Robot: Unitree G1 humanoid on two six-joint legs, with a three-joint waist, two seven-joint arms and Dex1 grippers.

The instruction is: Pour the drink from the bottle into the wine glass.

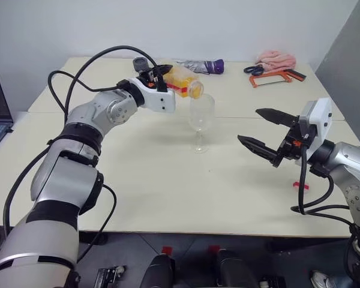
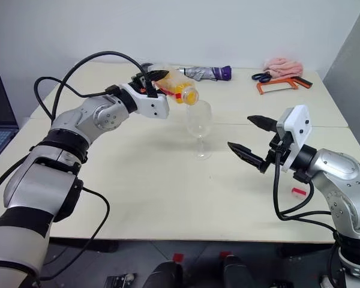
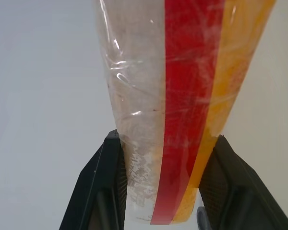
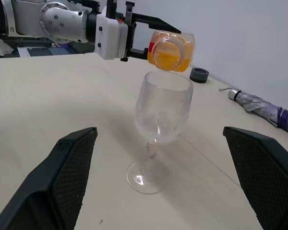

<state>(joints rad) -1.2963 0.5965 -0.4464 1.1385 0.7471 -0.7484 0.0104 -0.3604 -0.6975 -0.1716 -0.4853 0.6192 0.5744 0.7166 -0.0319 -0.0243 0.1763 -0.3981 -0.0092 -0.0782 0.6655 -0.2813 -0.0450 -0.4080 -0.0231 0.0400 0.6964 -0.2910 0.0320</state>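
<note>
Two grippers over the table [image 1: 138, 198] | my left gripper [image 2: 149, 82] clamps the bottle [image 1: 183, 81], long axis near level, mouth just above the wine glass [image 1: 201, 120] rim | drink [image 4: 169, 53] pooled at the mouth | right gripper [image 1: 265, 133] spread wide, empty, beside the glass.

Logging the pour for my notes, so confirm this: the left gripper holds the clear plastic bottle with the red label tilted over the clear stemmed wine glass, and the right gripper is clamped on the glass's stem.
One error: the right gripper holds nothing. In the right eye view it stands open, apart from the clear stemmed wine glass. Correct otherwise: the left gripper holds the clear plastic bottle with the red label tilted over it.
</note>
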